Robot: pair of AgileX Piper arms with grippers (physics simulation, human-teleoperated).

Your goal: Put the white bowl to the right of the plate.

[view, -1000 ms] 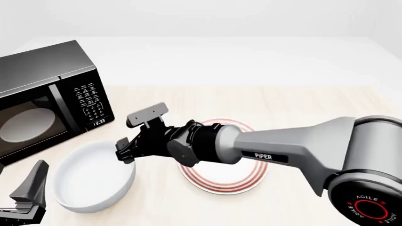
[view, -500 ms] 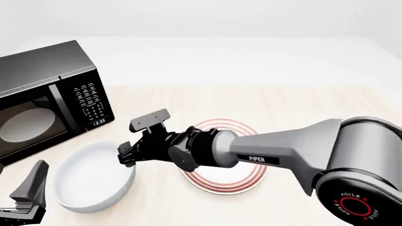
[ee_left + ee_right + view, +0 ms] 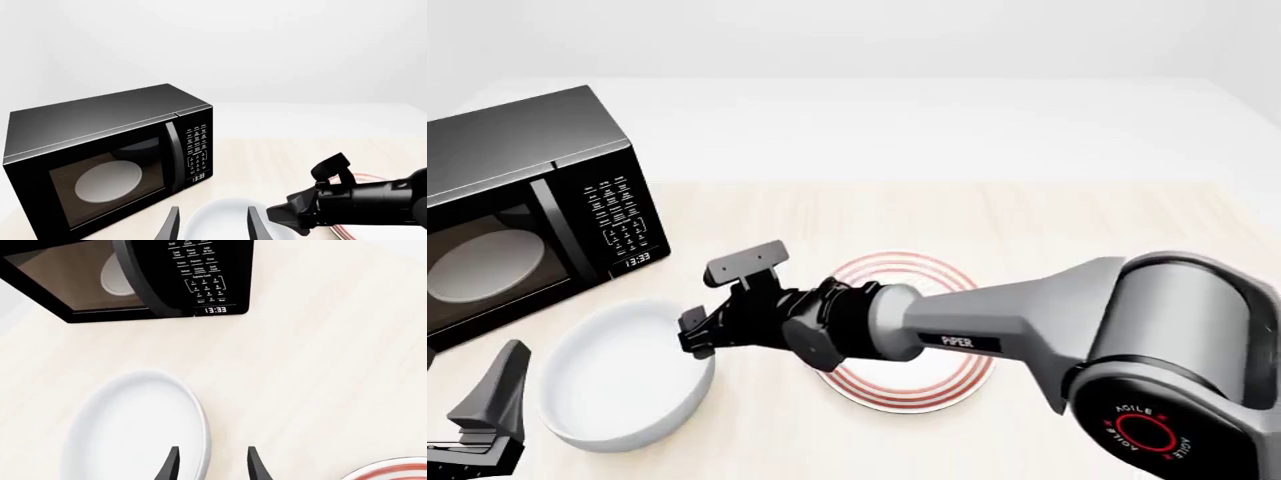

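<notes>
The white bowl (image 3: pixel 614 382) sits on the table at the front left, left of the red-ringed plate (image 3: pixel 897 385). My right arm reaches across the plate and hides its middle. My right gripper (image 3: pixel 694 335) is open at the bowl's right rim. In the right wrist view the gripper (image 3: pixel 212 467) straddles the rim of the bowl (image 3: pixel 133 430), one finger inside and one outside. The plate's edge (image 3: pixel 393 471) shows at the corner. My left gripper (image 3: pixel 487 420) is open and empty at the front left; in its wrist view (image 3: pixel 213 229) it points at the bowl (image 3: pixel 220 212).
A black microwave (image 3: pixel 534 200) stands at the back left, behind the bowl, with a pale glass disc (image 3: pixel 481 265) inside. It also shows in the left wrist view (image 3: pixel 107 160) and the right wrist view (image 3: pixel 133 275). Bare wood table (image 3: pixel 1094 230) lies right of the plate.
My right gripper has sunk a little lower onto the bowl's right rim and the arm has dropped with it. The bowl, plate and left arm have not moved.
</notes>
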